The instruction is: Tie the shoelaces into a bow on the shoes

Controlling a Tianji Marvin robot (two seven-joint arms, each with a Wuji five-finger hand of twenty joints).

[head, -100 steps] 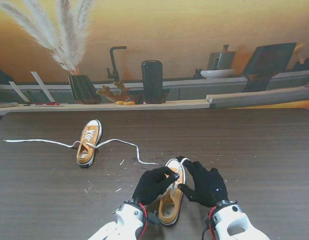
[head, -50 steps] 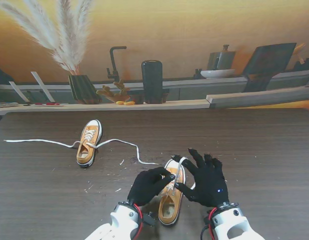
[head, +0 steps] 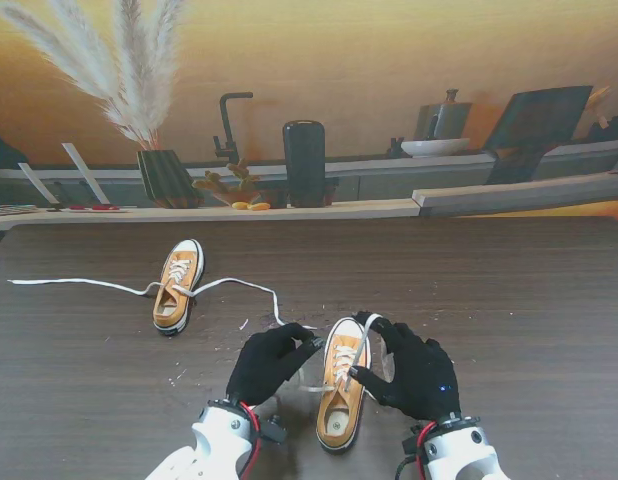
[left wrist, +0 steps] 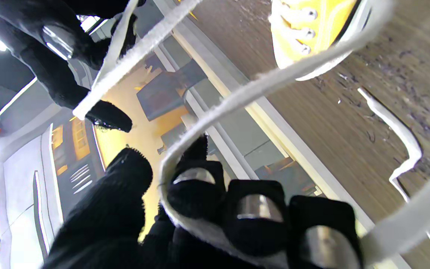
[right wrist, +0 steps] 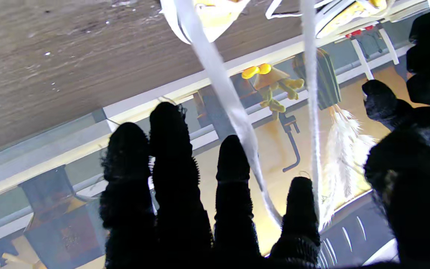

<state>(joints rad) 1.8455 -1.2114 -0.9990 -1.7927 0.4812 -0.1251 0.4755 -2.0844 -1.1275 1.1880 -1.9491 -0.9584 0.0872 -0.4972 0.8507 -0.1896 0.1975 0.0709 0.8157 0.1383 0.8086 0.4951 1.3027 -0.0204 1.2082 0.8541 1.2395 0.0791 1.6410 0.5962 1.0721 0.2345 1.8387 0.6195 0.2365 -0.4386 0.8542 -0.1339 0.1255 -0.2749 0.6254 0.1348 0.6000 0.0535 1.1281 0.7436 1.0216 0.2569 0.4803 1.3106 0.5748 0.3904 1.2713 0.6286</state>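
Dark table (head: 509, 290), two yellow shoes on it: the near shoe (head: 341, 395) sits between both hands, the far shoe (head: 177, 285) lies well off to the left with its lace (head: 251, 288) strewn loose. Left hand (head: 267, 362) is curled, a white lace loop (left wrist: 215, 123) wrapped over its fingers. Right hand (head: 414, 365), fingers spread upward, has the other lace strand (right wrist: 233, 112) running between them

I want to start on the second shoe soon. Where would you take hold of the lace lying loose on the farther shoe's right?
Judging from the stand view, pinch the right lace near its free end, coming down from above: it lies flat on the bare table, clear of the farther shoe, nearest the left robot hand.
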